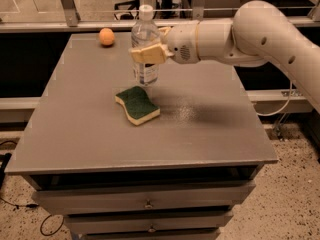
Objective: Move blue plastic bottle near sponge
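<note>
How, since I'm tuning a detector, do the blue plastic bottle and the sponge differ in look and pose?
The blue plastic bottle stands upright and tall; the sponge lies flat and low. The bottle is clear with a white cap; the sponge is dark green over pale yellow. The gripper, reaching in from the right, is clamped on the bottle's middle; the sponge lies free. Both are close together over the grey table.
</note>
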### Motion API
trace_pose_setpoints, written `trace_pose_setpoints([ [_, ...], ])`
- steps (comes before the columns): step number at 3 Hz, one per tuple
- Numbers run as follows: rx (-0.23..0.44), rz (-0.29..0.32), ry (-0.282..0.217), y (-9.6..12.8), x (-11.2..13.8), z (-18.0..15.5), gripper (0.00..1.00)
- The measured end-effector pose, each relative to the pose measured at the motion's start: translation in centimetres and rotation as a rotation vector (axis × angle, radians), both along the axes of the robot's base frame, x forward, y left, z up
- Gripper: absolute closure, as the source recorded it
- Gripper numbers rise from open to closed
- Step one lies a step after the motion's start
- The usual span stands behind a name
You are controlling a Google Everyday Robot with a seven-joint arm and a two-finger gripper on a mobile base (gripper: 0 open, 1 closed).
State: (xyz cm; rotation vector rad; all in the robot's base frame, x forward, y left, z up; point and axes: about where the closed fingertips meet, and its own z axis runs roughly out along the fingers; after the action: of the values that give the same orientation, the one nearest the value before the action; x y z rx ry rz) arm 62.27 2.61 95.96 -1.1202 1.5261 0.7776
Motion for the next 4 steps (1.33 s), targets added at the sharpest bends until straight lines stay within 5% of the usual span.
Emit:
trace_pose_setpoints([
  [2, -0.008, -0.029, -0.033, -1.3, 1.0, 1.2, 1.00],
  [4, -0.011, -0.040, 0.017, -1.8, 0.7, -1.6, 1.00],
])
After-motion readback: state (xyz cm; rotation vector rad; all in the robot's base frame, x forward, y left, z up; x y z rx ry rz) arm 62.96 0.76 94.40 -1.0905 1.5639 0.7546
